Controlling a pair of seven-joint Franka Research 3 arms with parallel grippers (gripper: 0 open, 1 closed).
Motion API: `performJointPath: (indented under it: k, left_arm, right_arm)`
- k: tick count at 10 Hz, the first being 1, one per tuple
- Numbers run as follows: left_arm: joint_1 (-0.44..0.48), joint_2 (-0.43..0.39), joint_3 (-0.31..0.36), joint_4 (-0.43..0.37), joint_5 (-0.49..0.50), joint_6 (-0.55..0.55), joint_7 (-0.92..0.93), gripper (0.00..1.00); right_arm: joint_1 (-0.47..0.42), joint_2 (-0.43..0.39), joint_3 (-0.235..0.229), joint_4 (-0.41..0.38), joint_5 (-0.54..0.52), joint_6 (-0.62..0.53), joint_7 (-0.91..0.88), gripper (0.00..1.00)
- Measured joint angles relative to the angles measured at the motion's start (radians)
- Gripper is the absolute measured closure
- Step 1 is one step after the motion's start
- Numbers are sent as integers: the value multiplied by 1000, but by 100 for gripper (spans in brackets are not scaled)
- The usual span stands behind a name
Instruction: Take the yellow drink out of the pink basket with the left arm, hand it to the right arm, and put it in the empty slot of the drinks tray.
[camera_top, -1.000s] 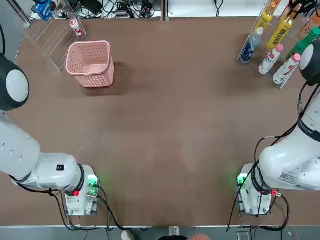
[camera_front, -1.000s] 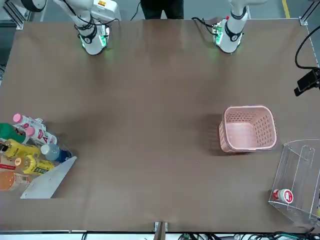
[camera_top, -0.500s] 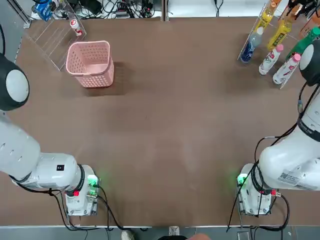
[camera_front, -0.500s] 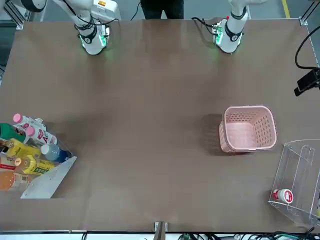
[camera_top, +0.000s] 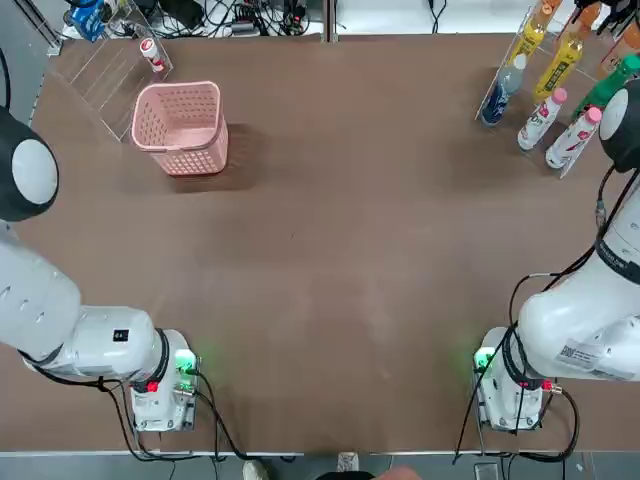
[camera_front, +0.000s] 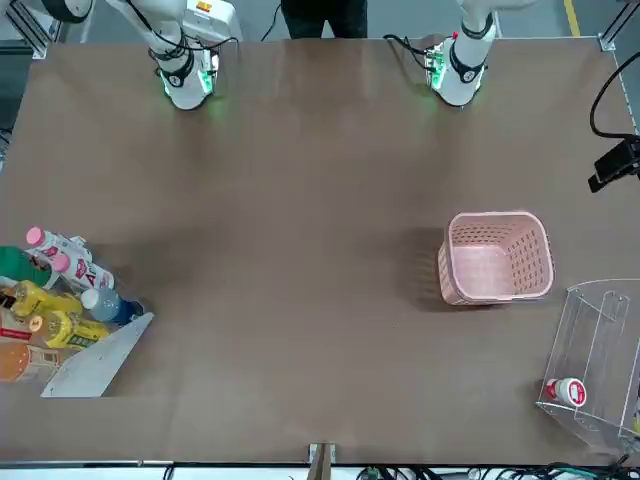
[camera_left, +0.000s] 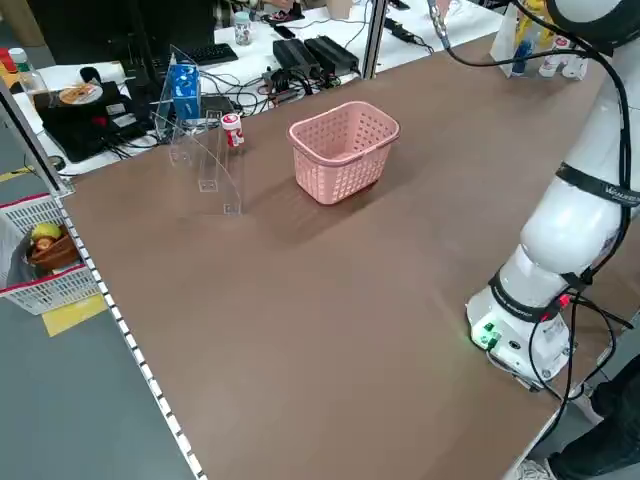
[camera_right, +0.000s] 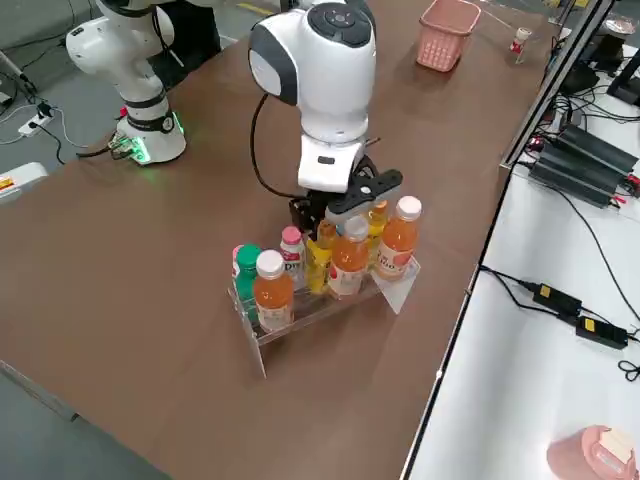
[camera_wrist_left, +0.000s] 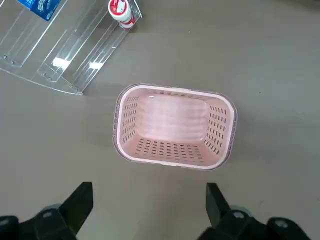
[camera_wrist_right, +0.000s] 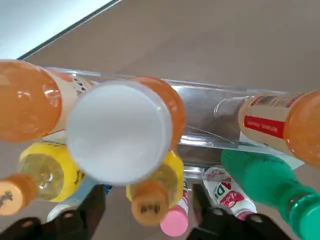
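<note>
Right gripper (camera_wrist_right: 147, 217) open above smooth plastic bottles (camera_wrist_right: 152, 195)

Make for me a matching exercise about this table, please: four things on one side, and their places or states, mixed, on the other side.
Things
1. pink basket
2. small red-white bottle
3. left gripper
4. right gripper

Places and states
A. over the bottles in the drinks tray
B. standing in a clear acrylic rack near the basket
C. standing on the table with no drink inside
D. at the robot's left side of the table, open, holding nothing

Right pairs: 1-C, 2-B, 3-D, 4-A
</note>
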Motion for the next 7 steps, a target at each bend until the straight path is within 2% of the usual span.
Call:
performJointPath:
  k: [1,5,7]
  left_arm:
    - [0,0,0,0,0,0,0,0]
    - [0,0,1,0,0,0,0,0]
    - [-1,0,2,0,0,0,0,0]
  right_arm:
    - [1,-10,0,8,-1,-5,-13,1]
    - [17,-112,10,18,-1,-116,-27,0]
    - [75,-171,16,19,-2,-199,-27,0]
